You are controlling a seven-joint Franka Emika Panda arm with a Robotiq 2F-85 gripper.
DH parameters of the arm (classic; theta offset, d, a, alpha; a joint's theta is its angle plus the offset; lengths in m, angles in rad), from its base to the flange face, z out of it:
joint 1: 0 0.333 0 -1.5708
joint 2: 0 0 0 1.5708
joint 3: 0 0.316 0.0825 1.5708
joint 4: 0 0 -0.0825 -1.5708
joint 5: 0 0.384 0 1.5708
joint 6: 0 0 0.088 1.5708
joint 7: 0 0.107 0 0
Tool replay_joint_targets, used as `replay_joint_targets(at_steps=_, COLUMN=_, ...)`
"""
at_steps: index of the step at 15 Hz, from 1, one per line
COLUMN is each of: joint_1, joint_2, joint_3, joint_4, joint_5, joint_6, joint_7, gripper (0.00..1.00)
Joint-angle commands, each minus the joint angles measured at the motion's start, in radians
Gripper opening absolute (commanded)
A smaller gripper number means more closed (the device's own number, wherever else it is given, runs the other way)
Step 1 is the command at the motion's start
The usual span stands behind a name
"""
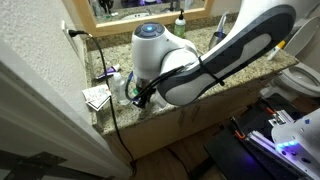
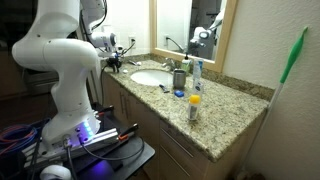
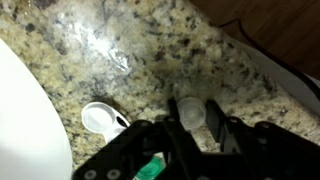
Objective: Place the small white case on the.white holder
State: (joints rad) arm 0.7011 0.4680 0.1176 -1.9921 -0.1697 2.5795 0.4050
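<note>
In the wrist view my gripper (image 3: 192, 118) has its two black fingers pressed against both sides of the small white case (image 3: 189, 110), a tiny roundish whitish piece just over the speckled granite counter (image 3: 150, 50). A white ring-shaped holder (image 3: 100, 118) lies on the counter a short way to the left of the case, beside the white sink rim (image 3: 25, 110). In both exterior views the gripper (image 1: 140, 96) (image 2: 115, 63) hangs low over the counter next to the sink; the case is too small to see there.
A clear plastic bottle (image 2: 196, 72), a small yellow-capped bottle (image 2: 194, 105) and a blue item (image 2: 180, 94) stand near the sink basin (image 2: 150, 77). A white flat item (image 1: 97, 97) and a black cable (image 1: 105, 70) sit by the wall. A green thing (image 3: 150, 170) shows under the gripper.
</note>
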Motion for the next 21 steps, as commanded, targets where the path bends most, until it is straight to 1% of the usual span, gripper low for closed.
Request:
replay_joint_targets(at_steps=1, joint_1=-0.021, joint_2=-0.123, joint_3=0.010, joint_4=-0.083, joint_5=0.004, joint_6=-0.093, joint_7=0.013, gripper=0.08)
replay_joint_targets(at_steps=3, joint_1=-0.029, joint_2=-0.203, joint_3=0.008, joint_4=-0.122, joint_5=-0.010, joint_6=-0.145, joint_7=0.039, gripper=0.08)
replay_joint_targets(at_steps=5, joint_1=-0.054, joint_2=-0.276, joint_3=0.016, joint_4=-0.158, joint_5=-0.014, joint_6=-0.148, joint_7=0.061, gripper=0.08)
replay_joint_targets(at_steps=7, joint_1=-0.094, joint_2=-0.325, joint_3=0.035, joint_4=-0.186, joint_5=0.016, joint_6=-0.134, joint_7=0.070, gripper=0.08)
replay_joint_targets(at_steps=8, joint_1=-0.092, joint_2=-0.256, joint_3=0.051, joint_4=-0.115, joint_5=-0.010, joint_6=-0.143, joint_7=0.068, gripper=0.33)
replay_joint_targets(at_steps=9, joint_1=-0.110, joint_2=-0.285, joint_3=0.059, joint_4=-0.133, joint_5=-0.008, joint_6=-0.143, joint_7=0.068, gripper=0.33)
replay_joint_targets(at_steps=10, joint_1=-0.121, joint_2=-0.304, joint_3=0.064, joint_4=-0.148, joint_5=-0.008, joint_6=-0.141, joint_7=0.069, gripper=0.08)
replay_joint_targets(at_steps=11, joint_1=-0.132, joint_2=-0.282, joint_3=0.061, joint_4=-0.144, joint_5=-0.027, joint_6=-0.131, joint_7=0.087, gripper=0.08)
replay_joint_targets(at_steps=13, joint_1=-0.157, joint_2=-0.244, joint_3=0.069, joint_4=-0.148, joint_5=-0.024, joint_6=-0.066, joint_7=0.097, gripper=0.08)
replay_joint_targets(at_steps=16, joint_1=-0.177, joint_2=-0.189, joint_3=0.059, joint_4=-0.148, joint_5=-0.037, joint_6=-0.001, joint_7=0.131, gripper=0.08)
replay_joint_targets(at_steps=19, joint_1=-0.175, joint_2=-0.157, joint_3=0.050, joint_4=-0.152, joint_5=-0.044, joint_6=0.061, joint_7=0.156, gripper=0.08)
replay_joint_targets(at_steps=20, joint_1=-0.180, joint_2=-0.172, joint_3=0.058, joint_4=-0.153, joint_5=-0.026, joint_6=0.025, joint_7=0.132, gripper=0.33)
replay_joint_targets(at_steps=21, joint_1=-0.178, joint_2=-0.162, joint_3=0.055, joint_4=-0.153, joint_5=-0.026, joint_6=0.039, joint_7=0.136, gripper=0.33)
